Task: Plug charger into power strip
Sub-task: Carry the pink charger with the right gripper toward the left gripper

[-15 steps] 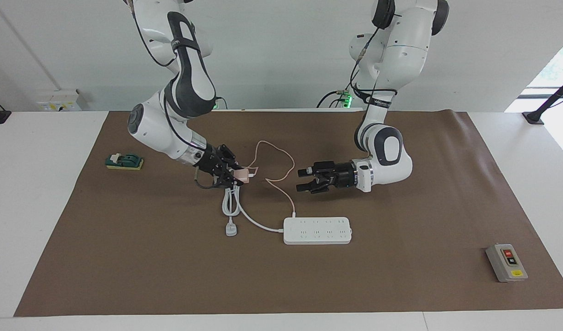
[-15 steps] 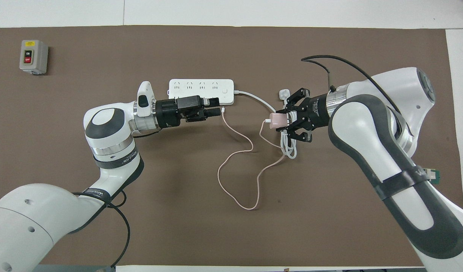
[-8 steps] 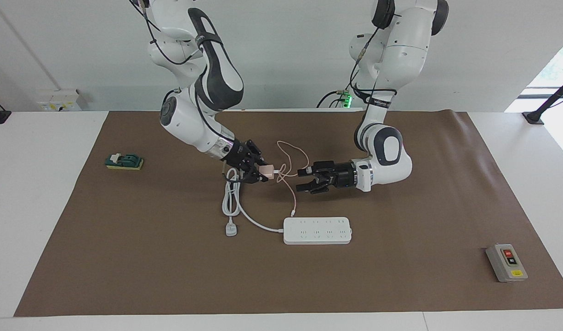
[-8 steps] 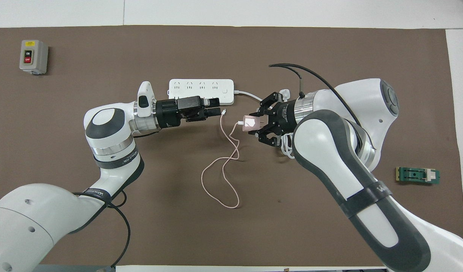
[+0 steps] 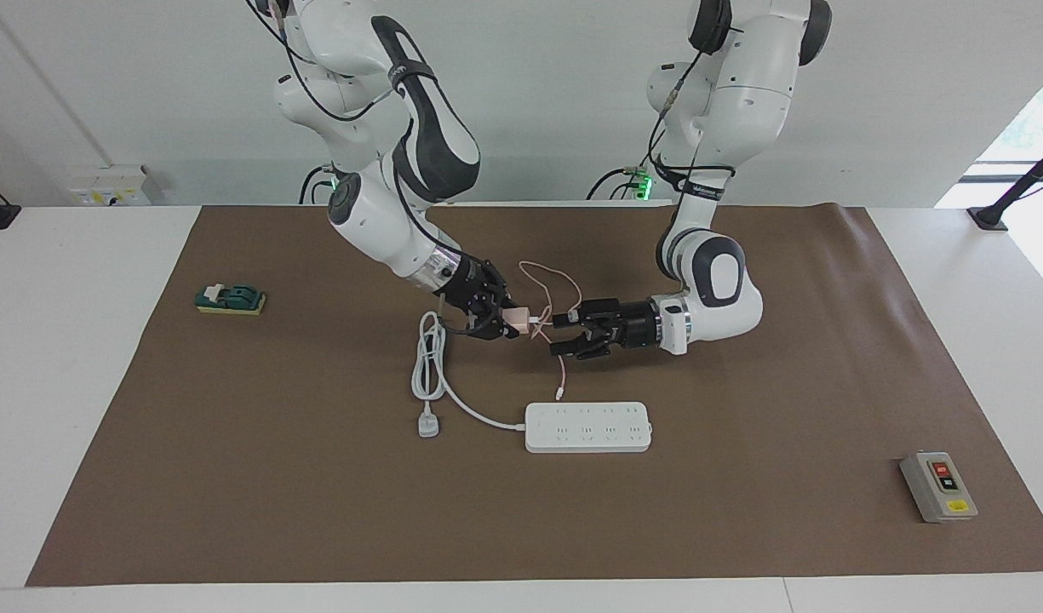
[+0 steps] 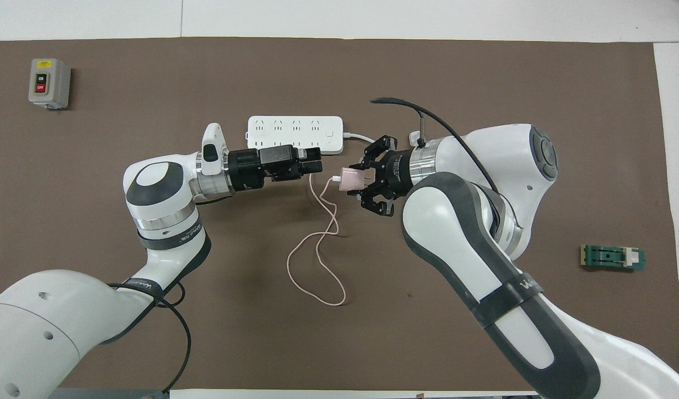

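**Charger airborne between my grippers, handover looks imminent**

Facing view: my right gripper is clamped on the charger, holding the pink cube up off the mat, roughly mid-table and closer to my bases than the power strip. The cube points sideways at my left gripper, so I read this as presenting it for a handover or regrip, not a direct plug-in. Left fingers stand apart, tips just beside the cube, nothing between them yet; I can't tell if they touch the cable. The pink cable hangs off the cube, its white tip lying on the mat just short of the strip. Strip lies flat, sockets up, well in from the mat's edge that's farthest from me. Its white cord loops back toward the right arm's end.

Overhead view: right gripper is closed on the charger, and the left gripper faces it, jaws wide, covering the strip's near edge from above. The power strip has all its sockets free. The cable trails toward me in a loose loop on the mat.

My guess: sideways hold keeps the cable end reachable for the left's grab. Risk: cable slack snagging.
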Tool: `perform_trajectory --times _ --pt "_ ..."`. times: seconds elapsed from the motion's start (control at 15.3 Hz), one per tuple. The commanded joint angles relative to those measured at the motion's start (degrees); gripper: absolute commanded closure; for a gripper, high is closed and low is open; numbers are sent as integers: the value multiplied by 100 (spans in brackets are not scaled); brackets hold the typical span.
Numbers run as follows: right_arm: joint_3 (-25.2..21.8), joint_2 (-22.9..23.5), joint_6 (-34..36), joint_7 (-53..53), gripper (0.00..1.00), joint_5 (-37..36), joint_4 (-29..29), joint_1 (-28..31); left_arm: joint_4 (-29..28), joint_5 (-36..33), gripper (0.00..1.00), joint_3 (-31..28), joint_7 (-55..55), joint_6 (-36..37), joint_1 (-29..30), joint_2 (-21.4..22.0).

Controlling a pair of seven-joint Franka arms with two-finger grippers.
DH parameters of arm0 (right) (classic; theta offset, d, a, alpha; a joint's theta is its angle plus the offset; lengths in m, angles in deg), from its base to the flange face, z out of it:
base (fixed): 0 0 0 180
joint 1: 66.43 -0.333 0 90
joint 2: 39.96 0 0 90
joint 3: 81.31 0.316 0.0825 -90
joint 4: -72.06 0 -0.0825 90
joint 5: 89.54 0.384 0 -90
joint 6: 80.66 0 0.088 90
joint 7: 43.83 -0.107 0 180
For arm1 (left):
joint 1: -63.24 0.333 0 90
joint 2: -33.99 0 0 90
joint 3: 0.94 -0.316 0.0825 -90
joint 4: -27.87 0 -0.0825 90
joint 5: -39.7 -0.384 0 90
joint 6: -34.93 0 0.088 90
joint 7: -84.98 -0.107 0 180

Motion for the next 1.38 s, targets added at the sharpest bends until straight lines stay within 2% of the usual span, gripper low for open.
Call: perform_trajectory --times 0.0,0.2,0.33,0.39,0.65,1.31 --pt "-22 286 252 -57 100 -159 -475 123 -580 87 0 -123 -121 -143 -138 532" --pt "-14 453 252 -13 100 -265 -589 97 -678 79 0 -123 -147 -108 -146 594" --pt "-14 804 322 -30 100 -345 -1001 62 -713 79 0 -123 -235 -151 -181 594" --pt "-14 840 296 -39 100 -345 -1011 9 -713 79 0 -123 -244 -178 -190 586" --pt "-14 832 488 -39 100 -450 -1029 -9 -739 61 0 -123 -252 -556 -278 621" --pt "-14 814 489 -74 100 -441 -1020 -141 -661 87 0 -123 -252 -574 -331 551"
